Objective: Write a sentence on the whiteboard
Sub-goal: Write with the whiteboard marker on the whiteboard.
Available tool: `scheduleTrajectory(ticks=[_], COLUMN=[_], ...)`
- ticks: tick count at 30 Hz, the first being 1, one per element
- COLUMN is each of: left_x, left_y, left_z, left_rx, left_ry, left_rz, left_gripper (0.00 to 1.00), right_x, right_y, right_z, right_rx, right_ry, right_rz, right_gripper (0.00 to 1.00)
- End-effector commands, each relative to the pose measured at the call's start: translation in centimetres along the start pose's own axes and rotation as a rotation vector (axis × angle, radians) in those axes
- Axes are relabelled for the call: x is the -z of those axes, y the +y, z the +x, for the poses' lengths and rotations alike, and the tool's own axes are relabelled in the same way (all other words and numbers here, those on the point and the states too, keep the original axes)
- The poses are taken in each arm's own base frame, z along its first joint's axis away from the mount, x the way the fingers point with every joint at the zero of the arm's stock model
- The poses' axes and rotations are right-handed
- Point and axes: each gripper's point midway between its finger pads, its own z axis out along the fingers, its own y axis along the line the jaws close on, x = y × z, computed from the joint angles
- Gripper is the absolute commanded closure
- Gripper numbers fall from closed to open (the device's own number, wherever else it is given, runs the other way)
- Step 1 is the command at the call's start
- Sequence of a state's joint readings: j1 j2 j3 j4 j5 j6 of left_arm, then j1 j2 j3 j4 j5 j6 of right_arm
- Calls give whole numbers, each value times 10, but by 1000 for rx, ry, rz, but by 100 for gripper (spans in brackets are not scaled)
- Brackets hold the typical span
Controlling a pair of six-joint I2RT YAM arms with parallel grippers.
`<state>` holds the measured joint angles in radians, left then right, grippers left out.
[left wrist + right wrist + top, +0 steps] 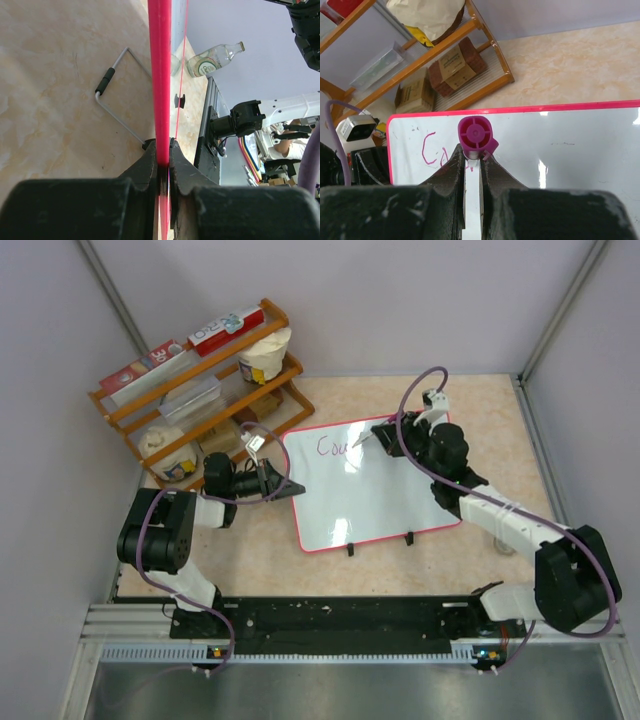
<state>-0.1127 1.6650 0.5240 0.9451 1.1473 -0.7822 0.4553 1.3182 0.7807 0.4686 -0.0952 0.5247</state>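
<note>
Whiteboard (380, 495) stands tilted; open table (255, 560) borders its near edge, and a rack (195, 385) crowds its far-left corner. Left gripper (289, 487) clamps its left rim. Right gripper (378, 433) pinches a marker (476, 134) over the sentence (337, 447). Only the left wrist view shows a wire bracket (105, 81) beside the rim.

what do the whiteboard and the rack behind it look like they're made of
Whiteboard: smooth glossy white face, judging by the glare streaks; rim looks like pink plastic. Rack: probably varnished wood, from its orange-brown sheen.
</note>
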Motion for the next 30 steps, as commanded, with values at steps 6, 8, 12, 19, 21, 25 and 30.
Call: scheduleTrajectory(ticks=[6,8,12,19,21,25,30], left_x=[-2,-2,-2,-2,-2,-2,-2], left_y=[3,2,2,2,3,2,2], left_z=[-14,-15,-14,-15,-15,-15,-15], left_rx=[-123,-123,-123,-126,-123,-126,-124], left_ry=[-38,-39,-39,-39,-39,-39,-40], left_rz=[-16,-15,-15,-15,-17,-15,-16], left_gripper=[100,100,100,100,100,100,100], right_x=[-11,-12,-11,-11,-12,-12,-14], right_y=[2,1,0,-4,-5,-6,-6], right_z=[-29,-28,-28,-31,-31,-31,-30], right_rx=[31,31,29,11,7,7,25], right_ry=[-73,-71,-74,-86,-85,-86,-69], right_rz=[17,20,27,42,43,42,44], right_gripper=[100,100,100,100,100,100,100])
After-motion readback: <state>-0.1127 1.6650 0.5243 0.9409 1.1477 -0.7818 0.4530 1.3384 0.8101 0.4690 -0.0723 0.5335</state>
